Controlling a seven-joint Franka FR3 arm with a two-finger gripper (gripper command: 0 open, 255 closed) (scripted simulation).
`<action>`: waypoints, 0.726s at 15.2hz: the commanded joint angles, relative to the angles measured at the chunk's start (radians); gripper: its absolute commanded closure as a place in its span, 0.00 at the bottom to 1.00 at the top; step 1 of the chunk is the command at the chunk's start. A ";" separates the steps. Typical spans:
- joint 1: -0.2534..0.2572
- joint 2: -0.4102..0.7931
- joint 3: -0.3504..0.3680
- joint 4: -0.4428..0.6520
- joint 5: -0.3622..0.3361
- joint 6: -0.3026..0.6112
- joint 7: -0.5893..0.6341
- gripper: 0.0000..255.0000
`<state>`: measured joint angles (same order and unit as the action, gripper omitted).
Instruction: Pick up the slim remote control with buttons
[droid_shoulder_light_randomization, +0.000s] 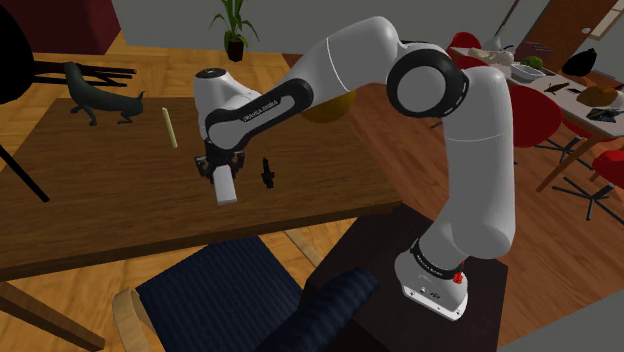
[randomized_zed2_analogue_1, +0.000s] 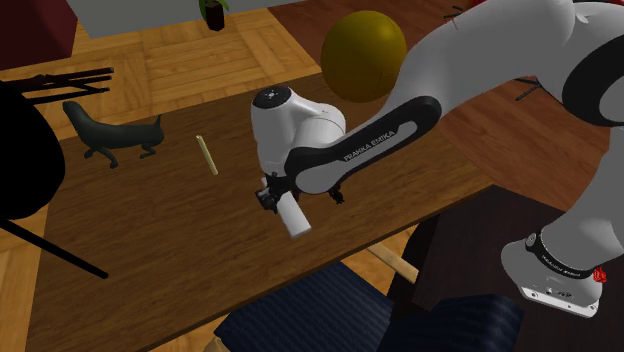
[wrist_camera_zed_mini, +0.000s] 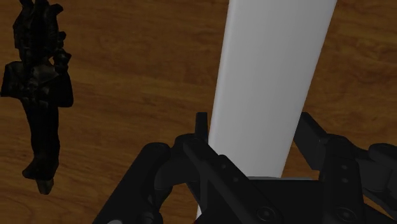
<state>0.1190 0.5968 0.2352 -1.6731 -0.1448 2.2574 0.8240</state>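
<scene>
— What's the gripper doing, from where you stand?

— It's pinching the remote, a slim, plain white bar. I can't make out any buttons on it. The wrist view has the two black fingers pressed against its long sides near one end, and the rest of the bar reaches out past them.

— Which way does it point?

— In the shoulder view it runs from the gripper down towards five o'clock, tilted over the brown wooden table. I can't tell whether its far end touches the tabletop.

— Anything close to it?

— A small dark figure stands on the table at three o'clock from the gripper, near the remote but apart from it. A tan stick lies between ten and eleven o'clock. Farther out at ten there's a dark animal figure.

— And beyond the table?

— A yellow ball shows at two o'clock, partly behind the white arm. A blue chair sits at six o'clock, against the table's near edge.
</scene>
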 joint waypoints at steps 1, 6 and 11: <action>-0.001 -0.012 0.003 0.005 0.003 -0.017 -0.002 1.00; -0.005 -0.049 0.009 0.019 0.013 -0.067 -0.007 1.00; -0.009 -0.082 0.015 0.038 0.023 -0.118 -0.012 1.00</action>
<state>0.1112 0.5208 0.2492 -1.6395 -0.1238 2.1492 0.8134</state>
